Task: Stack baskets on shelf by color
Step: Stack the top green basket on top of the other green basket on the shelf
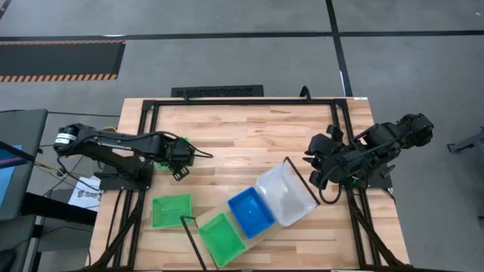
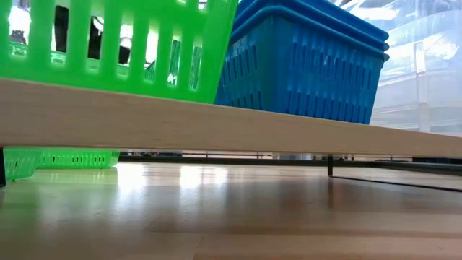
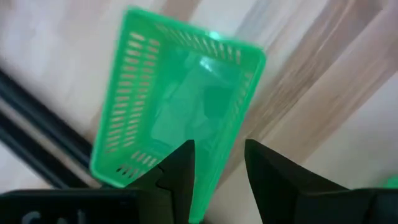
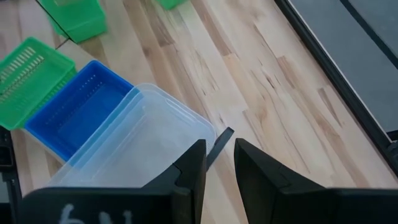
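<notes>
High view: the shelf is seen lying slantwise across the near middle of the table, and three lots of baskets are set along it by colour: a green basket at the near left end, the blue baskets in the middle, the clear baskets at the far right end, each touching the next. Two loose green baskets are left flat on the tabletop just left of the shelf, so green is judged to be the colour not yet finished. The left gripper is held above the table by the farther loose basket and is aimed down at it, which suits a pick by the rim; its fingers are parted, the basket's edge is seen through the gap in the left wrist view, and nothing is judged to be gripped. The right gripper is parked just right of the clear baskets, fingers slightly apart and holding nothing, presumably to be kept clear. The baskets are seen as small rectangular tubs with slotted walls; in the low view the blue ones show doubled rims, so they are taken to be nested.
</notes>
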Robot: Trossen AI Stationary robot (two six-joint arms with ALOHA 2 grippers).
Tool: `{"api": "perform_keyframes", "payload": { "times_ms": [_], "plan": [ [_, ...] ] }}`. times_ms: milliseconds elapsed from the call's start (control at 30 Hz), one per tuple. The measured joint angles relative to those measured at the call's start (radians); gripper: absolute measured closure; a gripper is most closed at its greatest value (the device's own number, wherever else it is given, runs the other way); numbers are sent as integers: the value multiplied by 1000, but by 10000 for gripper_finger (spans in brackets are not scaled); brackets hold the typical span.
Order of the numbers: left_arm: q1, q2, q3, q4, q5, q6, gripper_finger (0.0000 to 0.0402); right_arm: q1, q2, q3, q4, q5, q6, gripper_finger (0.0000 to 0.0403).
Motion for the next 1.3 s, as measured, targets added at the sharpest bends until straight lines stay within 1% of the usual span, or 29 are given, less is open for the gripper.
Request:
{"api": "perform_keyframes", "payload": {
  "times_ms": [100,267,400,500,567,633,733,800,867,933,967,1067,1167,1233,1300],
  "plan": [
    [40,15,-70,95,34,70,273,-1,0,0,13,0,3,297],
    [83,30,-135,197,42,147,273,-1,0,0,14,1,7,297],
    [108,36,-151,212,72,179,274,0,0,0,14,1,26,297],
    [118,36,-151,217,76,169,274,0,0,0,14,1,28,297],
    [125,36,-141,215,82,112,274,0,0,0,14,1,28,297],
    [134,33,-117,217,116,48,274,0,0,0,14,1,28,297],
    [132,33,-57,206,170,25,274,0,0,0,14,1,27,297],
    [131,33,-6,191,149,24,274,0,0,0,14,1,21,297],
    [136,33,48,185,74,29,274,0,0,0,14,1,19,297],
    [155,32,101,188,8,99,274,0,0,0,14,1,19,297],
    [170,35,125,183,-4,155,274,0,0,0,14,1,19,297],
    [218,65,176,179,3,385,274,0,0,0,14,2,19,297],
    [273,126,216,141,50,586,274,0,0,0,14,1,19,297],
    [313,189,239,99,70,643,274,0,0,0,14,2,25,297],
    [352,257,261,30,70,627,274,0,0,0,14,1,33,297]
  ]
}}
